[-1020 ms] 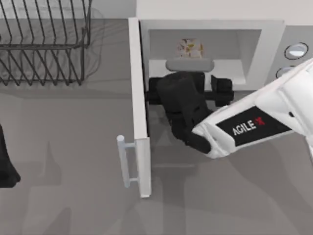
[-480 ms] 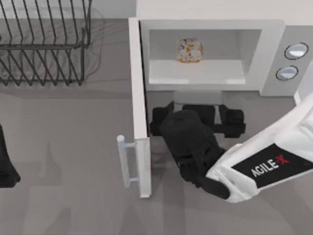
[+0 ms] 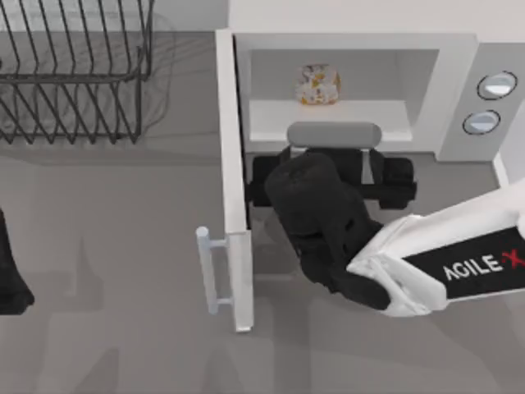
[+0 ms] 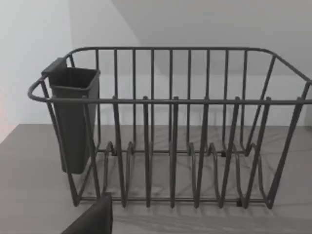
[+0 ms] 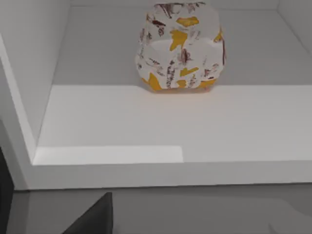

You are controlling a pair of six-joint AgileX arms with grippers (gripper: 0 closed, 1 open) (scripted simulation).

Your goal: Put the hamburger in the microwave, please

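Inside the open microwave [image 3: 447, 78] sits the hamburger [image 3: 317, 84]; right tool [image 3: 332, 146] hovers outside, fingers spread, empty

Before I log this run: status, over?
Right gripper at microwave mouth, empty. Left arm parked at the left edge. Hamburger inside. Door open, right arm in the way.

One piece of lettering can be read: "AGILE X" in white capitals, the X in red, on a black panel along the white casing of the right arm [image 3: 459, 263]. In the top view it sits at about four o'clock from the middle. No other readable text, number or sign appears.
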